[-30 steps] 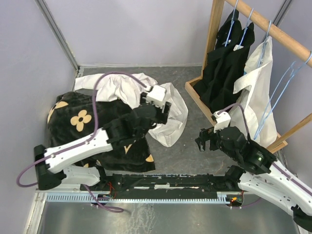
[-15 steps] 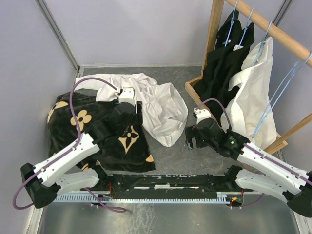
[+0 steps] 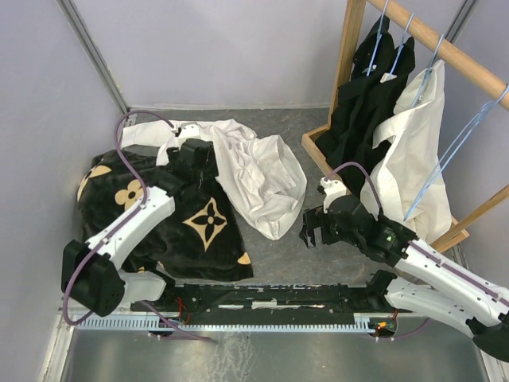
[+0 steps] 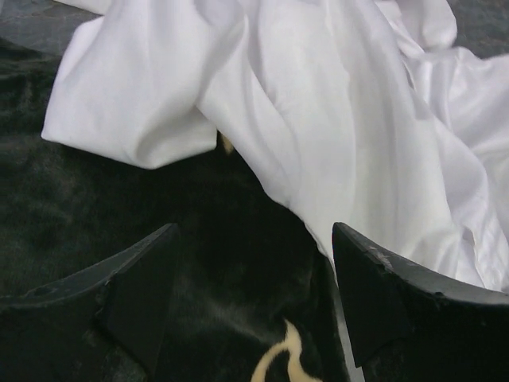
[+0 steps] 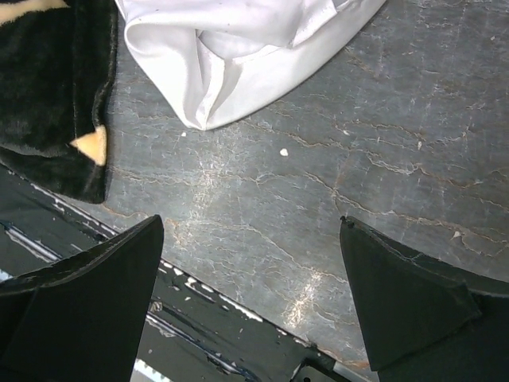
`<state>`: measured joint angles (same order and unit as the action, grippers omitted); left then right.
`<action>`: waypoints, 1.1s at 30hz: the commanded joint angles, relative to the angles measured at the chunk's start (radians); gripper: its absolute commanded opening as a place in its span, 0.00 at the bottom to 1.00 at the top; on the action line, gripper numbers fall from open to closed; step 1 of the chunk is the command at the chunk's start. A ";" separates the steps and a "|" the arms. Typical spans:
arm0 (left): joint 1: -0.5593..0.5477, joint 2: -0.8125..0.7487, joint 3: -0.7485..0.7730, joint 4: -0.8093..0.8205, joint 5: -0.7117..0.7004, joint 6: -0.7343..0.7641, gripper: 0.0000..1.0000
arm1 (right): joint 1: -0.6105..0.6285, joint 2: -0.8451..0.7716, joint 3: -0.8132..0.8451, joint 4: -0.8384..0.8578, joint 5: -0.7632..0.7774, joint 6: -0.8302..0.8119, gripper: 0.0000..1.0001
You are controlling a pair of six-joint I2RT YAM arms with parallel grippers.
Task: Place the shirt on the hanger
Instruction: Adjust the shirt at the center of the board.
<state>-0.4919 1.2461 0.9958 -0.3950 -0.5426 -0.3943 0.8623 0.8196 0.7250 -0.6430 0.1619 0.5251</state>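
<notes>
The left gripper (image 4: 254,239) gapes empty over the black cloth (image 4: 95,199), seemingly not touching the crumpled shirt (image 4: 334,119). The right gripper (image 5: 249,227) hangs wide, empty, above the table (image 5: 358,119) beside it.

The crumpled thin white collared shirt (image 3: 258,171) was plain. Beside it, the plush black cloth (image 3: 187,239) bore tan flower motifs. Beneath it, the flat tabletop (image 3: 282,259) showed mottled grey.

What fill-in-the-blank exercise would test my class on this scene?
The left claw and the right claw are both ____.
The thin light-blue wire hanger hangs on the wooden rack at the robot's ____.
The crumpled white thin-fabric shirt partly overlaps a plush ____ cloth with tan flower motifs.
Missing words: open; right; black.
</notes>
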 commanded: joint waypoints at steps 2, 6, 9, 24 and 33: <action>0.080 0.082 0.098 0.127 0.036 -0.014 0.83 | 0.001 -0.011 0.058 -0.033 -0.021 -0.073 0.99; 0.163 0.176 0.112 0.185 0.161 -0.021 0.84 | 0.001 0.001 0.072 -0.051 -0.021 -0.123 0.99; 0.197 0.257 0.141 0.209 0.193 -0.006 0.84 | 0.001 0.002 0.067 -0.039 -0.004 -0.146 0.99; 0.055 0.310 0.220 0.344 0.324 0.199 0.03 | 0.001 -0.009 0.060 -0.021 0.126 -0.124 0.99; -0.432 -0.046 -0.040 0.326 0.211 0.023 0.03 | 0.001 -0.124 0.037 -0.095 0.311 -0.016 0.99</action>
<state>-0.7967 1.4021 1.0859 -0.0956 -0.2691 -0.2581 0.8623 0.7479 0.7509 -0.7052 0.3420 0.4404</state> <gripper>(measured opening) 0.046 0.991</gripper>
